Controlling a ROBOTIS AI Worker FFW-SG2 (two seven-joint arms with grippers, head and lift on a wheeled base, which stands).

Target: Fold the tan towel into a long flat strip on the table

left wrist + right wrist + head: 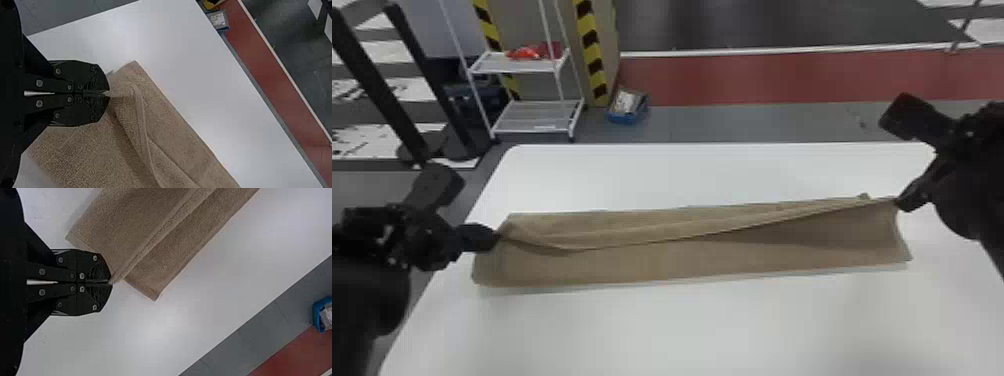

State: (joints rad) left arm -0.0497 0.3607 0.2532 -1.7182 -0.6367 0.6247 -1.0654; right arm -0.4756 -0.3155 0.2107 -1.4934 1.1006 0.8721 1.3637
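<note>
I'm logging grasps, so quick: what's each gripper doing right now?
Left gripper: closed, holding the towel by one end.
Right gripper: closed, holding the towel by its other end.

Tan terry towel (682, 267): bits pinched in the black left gripper (496, 239) and black right gripper (899, 202) hidden; each wrist view cuts off part of its length
White worktop (707, 325): near edge cut off in the head view
Small blue bin (626, 118): contents too blurred to tell
Bright red item on the white metal rack (529, 53): too blurred to name
</note>
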